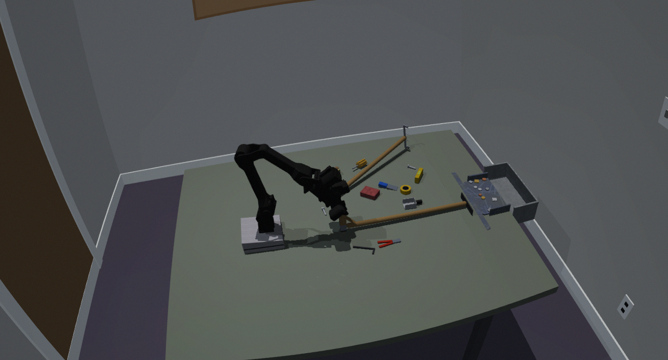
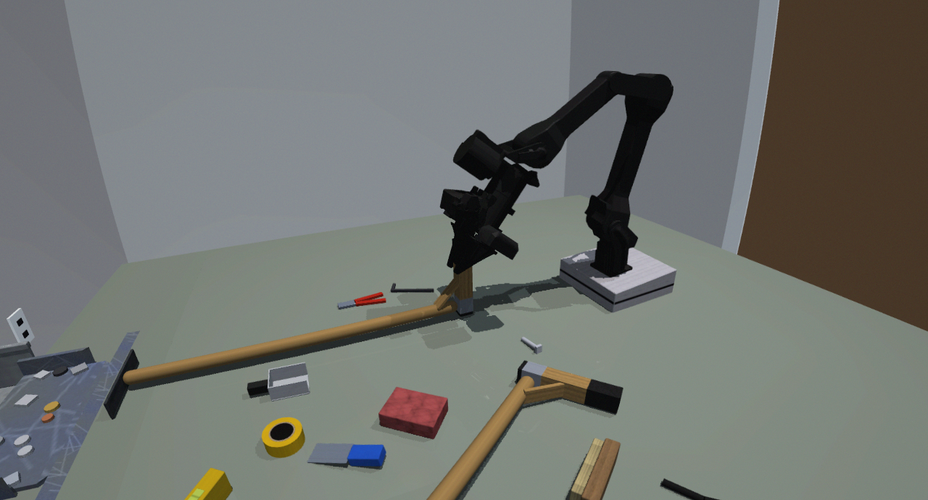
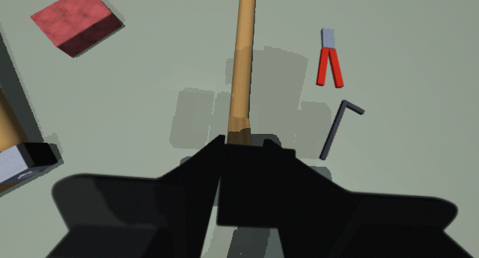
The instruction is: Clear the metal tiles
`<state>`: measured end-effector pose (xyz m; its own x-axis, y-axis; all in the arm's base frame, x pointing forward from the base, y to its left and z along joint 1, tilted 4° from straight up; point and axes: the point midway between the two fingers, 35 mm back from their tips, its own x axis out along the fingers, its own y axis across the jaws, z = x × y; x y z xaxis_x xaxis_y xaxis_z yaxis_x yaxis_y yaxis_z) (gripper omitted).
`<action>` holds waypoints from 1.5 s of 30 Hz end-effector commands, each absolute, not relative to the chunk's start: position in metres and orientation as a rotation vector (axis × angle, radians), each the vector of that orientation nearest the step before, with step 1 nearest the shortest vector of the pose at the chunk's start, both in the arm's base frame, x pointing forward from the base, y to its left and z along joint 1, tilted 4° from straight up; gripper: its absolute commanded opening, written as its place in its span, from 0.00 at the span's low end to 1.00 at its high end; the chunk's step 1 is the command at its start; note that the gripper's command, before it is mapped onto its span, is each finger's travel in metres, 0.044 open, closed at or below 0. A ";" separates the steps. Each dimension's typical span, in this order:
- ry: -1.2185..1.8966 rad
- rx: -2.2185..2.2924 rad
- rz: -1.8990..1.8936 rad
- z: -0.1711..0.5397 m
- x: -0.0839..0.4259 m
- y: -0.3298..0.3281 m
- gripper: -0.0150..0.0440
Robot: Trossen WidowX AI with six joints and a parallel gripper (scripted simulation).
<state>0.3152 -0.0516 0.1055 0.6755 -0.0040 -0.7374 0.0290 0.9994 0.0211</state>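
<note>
My gripper is shut on the upright wooden grip of the long scraper. The shaft runs low over the table to the steel plate. The dark blade is at the plate's near edge; whether it touches is unclear. Several tiles, among them a white tile and an orange tile, lie spread on the plate beyond the blade. The grey catch box adjoins its far end. The box floor is partly hidden.
A second long-handled tool lies beside the scraper. Between them are a red block and a scoop. Pliers and a hex key lie on the other side.
</note>
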 end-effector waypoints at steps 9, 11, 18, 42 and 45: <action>0.810 0.034 -0.026 0.111 0.338 -0.054 0.25; 0.809 0.034 -0.026 0.111 0.341 -0.054 0.25; 0.808 0.035 -0.028 0.110 0.352 -0.054 0.25; 0.805 0.036 -0.029 0.111 0.380 -0.056 0.25; 0.805 0.035 -0.029 0.111 0.384 -0.057 0.25</action>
